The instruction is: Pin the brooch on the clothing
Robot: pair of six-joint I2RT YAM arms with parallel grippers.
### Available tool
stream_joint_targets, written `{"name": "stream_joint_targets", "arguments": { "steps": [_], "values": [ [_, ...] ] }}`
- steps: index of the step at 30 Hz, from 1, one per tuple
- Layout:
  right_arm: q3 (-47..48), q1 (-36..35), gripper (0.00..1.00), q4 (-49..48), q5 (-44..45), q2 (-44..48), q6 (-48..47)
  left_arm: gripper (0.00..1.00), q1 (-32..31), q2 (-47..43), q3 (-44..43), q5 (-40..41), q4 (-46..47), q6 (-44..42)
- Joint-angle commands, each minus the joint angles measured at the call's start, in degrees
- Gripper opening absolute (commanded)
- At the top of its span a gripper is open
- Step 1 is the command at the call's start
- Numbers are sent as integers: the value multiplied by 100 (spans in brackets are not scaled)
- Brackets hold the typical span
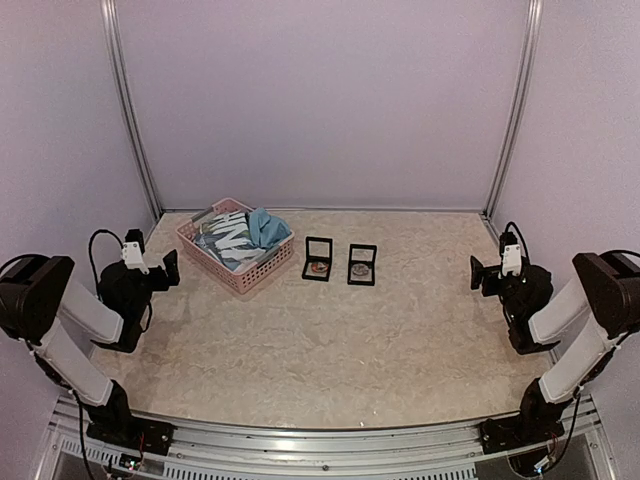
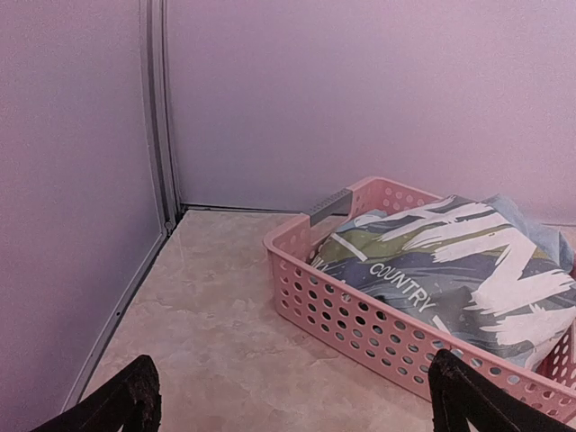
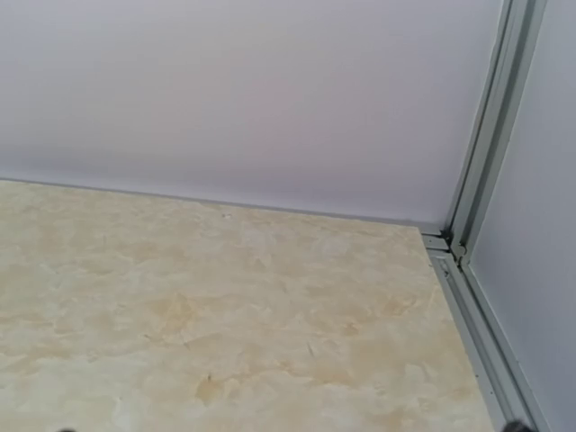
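Shirt (image 1: pixel 232 232) is lying crumpled in pink basket (image 1: pixel 250 277) at upper left of top view, two black boxes (image 1: pixel 318 259) are sitting just right of it, and left gripper (image 1: pixel 172 268) and right gripper (image 1: pixel 477 272) are hovering near the side edges, jaws wide apart, gripping nothing.

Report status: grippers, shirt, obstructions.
Left gripper and right gripper open, empty. T-shirt bundled in pink basket. Two black cases beside it, nothing covering it.

The left arm (image 1: pixel 72 365) and right arm (image 1: pixel 572 362) match — white links, black joint housings, looping black cables (image 1: pixel 91 245).
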State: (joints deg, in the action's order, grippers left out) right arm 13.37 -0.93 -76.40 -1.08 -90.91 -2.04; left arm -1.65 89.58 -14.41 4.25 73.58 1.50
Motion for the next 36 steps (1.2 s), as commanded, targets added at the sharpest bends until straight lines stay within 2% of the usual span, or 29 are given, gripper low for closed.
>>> {"name": "stream_joint_targets", "arguments": {
  "steps": [1,5,7,9,11,12,13,15,17,19,21,23,26,30,33,36],
  "values": [
    [28,40,99,16,-15,-14,37,99,29,-28,-39,-66,-55,39],
    [34,41,100,36,-15,-14,37,99,-3,-36,-27,9,-33,23],
    [16,40,100,-6,-43,35,24,99,-147,-45,-90,410,-220,-15],
    [69,40,99,379,-149,419,-31,99,-306,-306,-473,1069,-1153,13],
    [360,40,99,1378,-165,1003,-10,99,-447,-599,-1172,1810,-2380,131],
    [507,40,99,1840,-186,1279,109,99,-537,-686,-1397,2014,-2558,164],
    [635,40,99,2232,-336,1497,275,99,-678,-743,-1529,1932,-2547,52],
    [838,42,100,2705,-1243,1805,516,99,-968,-960,-1583,1576,-2319,-130],
    [1105,40,100,3043,-2293,1888,772,99,-1170,-1184,-1712,659,-2310,-437],
    [1479,40,94,3451,-3248,1794,1048,99,-1332,-1353,-2200,-538,-3046,-716],
    [1873,-150,92,4014,-3674,1631,1194,95,-1637,-1282,-3041,-1192,-4497,-1127],
    [2272,-564,92,4713,-3616,1519,949,88,-1993,-931,-3893,-1338,-6253,-1559],
    [2773,-1309,92,5536,-3052,1425,368,82,-2368,-266,-4652,-1188,-7682,-2036],
    [3088,-1907,92,5978,-2762,1330,102,82,-2428,515,-5211,-766,-8340,-2089],
    [3185,-2134,92,6109,-2657,1285,82,73,-2459,1288,-5907,-601,-8893,-2030],
    [3118,-2278,93,6069,-2625,1286,111,62,-2472,1854,-6207,-280,-9033,-1769]
  ]
}}
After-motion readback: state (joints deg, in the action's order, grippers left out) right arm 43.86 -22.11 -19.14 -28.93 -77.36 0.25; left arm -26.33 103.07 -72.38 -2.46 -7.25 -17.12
